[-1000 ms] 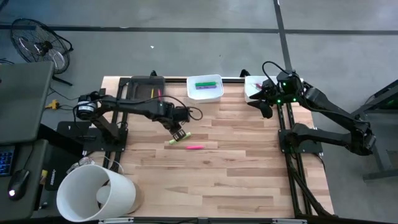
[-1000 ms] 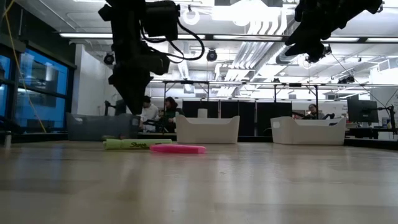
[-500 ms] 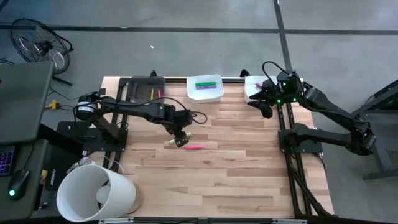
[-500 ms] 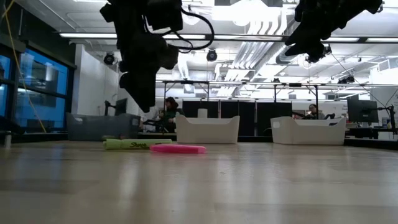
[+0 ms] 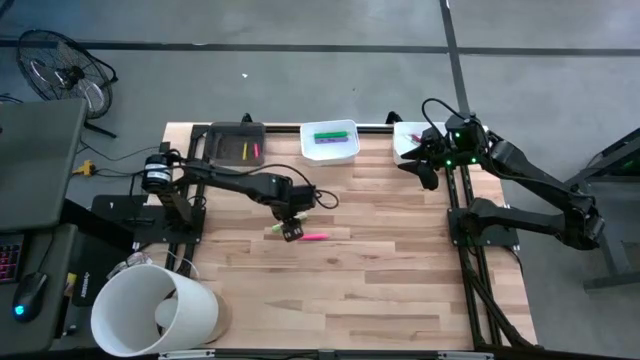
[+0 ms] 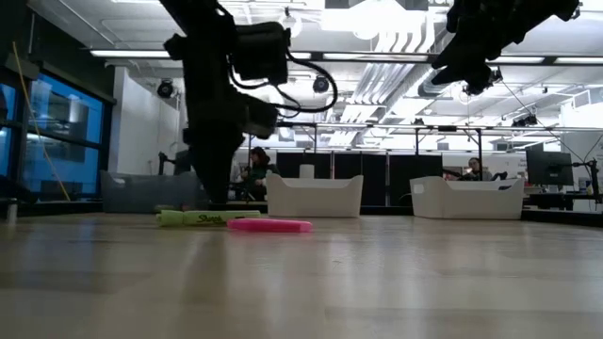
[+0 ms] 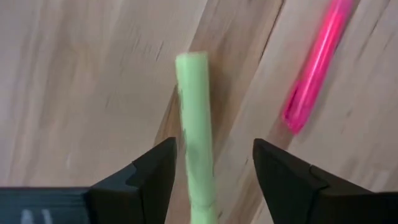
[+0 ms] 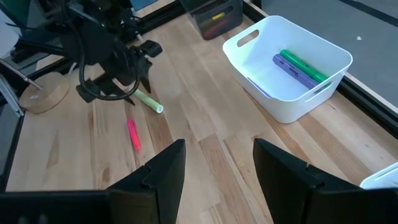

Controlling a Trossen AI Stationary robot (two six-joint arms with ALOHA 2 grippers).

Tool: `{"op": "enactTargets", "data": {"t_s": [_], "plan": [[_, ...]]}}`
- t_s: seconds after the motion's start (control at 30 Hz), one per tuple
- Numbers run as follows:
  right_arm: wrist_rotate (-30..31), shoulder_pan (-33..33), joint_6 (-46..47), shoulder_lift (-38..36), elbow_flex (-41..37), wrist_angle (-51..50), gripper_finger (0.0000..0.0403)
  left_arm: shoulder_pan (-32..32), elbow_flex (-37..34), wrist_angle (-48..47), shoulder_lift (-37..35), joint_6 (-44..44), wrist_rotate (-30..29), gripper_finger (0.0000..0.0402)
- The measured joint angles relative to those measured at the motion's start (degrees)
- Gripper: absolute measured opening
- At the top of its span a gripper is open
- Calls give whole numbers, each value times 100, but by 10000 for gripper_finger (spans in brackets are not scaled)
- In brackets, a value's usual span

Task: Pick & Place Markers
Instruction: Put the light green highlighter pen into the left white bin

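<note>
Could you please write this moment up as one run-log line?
left gripper: open, astride yellow-green marker on table | pink marker: beside it | right gripper: open, waiting near white tray

Grey concrete floor [image 5: 300,60] around pale wooden plank table [image 5: 380,270]; black floor fan [image 5: 60,70]; bright ceiling strip lights [image 6: 377,19]; possibly seated people behind.
</note>
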Motion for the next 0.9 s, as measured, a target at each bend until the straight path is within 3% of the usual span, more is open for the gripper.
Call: {"op": "enactTargets", "data": {"t_s": [0.57, 0.9], "plan": [[23, -2, -45, 1, 0, 0, 179, -7, 27, 49, 619, -146, -118, 206], [25, -2, -67, 1, 0, -2, 179, 4, 16, 40, 635, -156, -175, 124]]}}
